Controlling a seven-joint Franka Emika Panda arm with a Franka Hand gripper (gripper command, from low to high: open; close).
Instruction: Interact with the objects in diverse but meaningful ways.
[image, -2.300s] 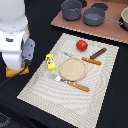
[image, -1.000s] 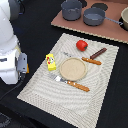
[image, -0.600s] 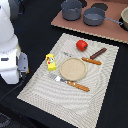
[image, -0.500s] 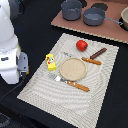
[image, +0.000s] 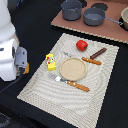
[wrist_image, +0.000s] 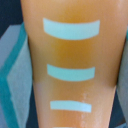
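Note:
An orange-yellow bread loaf (wrist_image: 70, 55) with pale scored marks fills the wrist view, close against the camera. In the exterior view only a small orange bit of the loaf (image: 26, 68) shows at my gripper (image: 23, 63), which hangs off the striped mat's left side and looks shut on it. On the mat lie a red tomato (image: 81, 45), a dark brown sausage (image: 98, 53) to its right, and a yellow block with red marks (image: 50, 62). My fingers are mostly hidden.
A round tan plate (image: 73, 68) sits mid-mat (image: 45, 95), with orange-handled cutlery beside it (image: 91, 61) and in front of it (image: 75, 84). Two grey pots (image: 71, 9) (image: 94, 16) stand on a brown board (image: 115, 27) at the back.
Since the earliest frame my arm has shifted toward the exterior view's left. Over the last second it has moved a short way; the items on the mat have stayed put.

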